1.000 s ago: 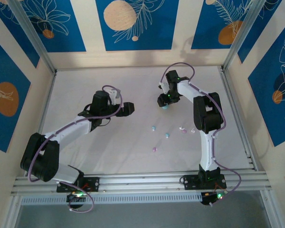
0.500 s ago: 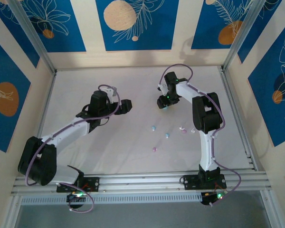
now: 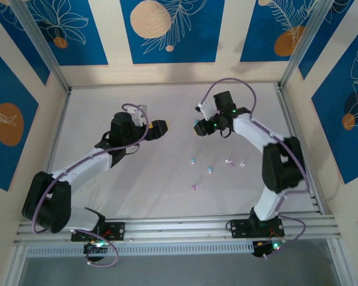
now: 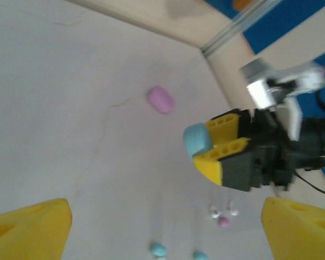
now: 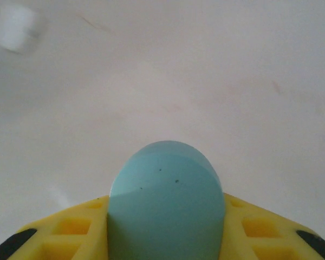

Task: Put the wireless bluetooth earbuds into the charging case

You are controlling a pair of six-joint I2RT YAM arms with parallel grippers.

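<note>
Earbuds [image 3: 209,170] lie scattered on the table [image 3: 161,185], clear of both grippers.
They sit nearer the arm bases than the right gripper [image 3: 198,126], which clamps a pale blue case [image 5: 167,211]; the left gripper [image 3: 160,127] hangs spread, empty.

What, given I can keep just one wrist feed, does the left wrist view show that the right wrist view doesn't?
Left wrist adds: a pink case lying on the table, loose earbuds nearer the camera, and its own yellow jaws, open, at the bottom corners. Right wrist adds: a blurred white thing at top left, too soft to name. Both: the pale blue case clamped in the right arm's jaws.
</note>
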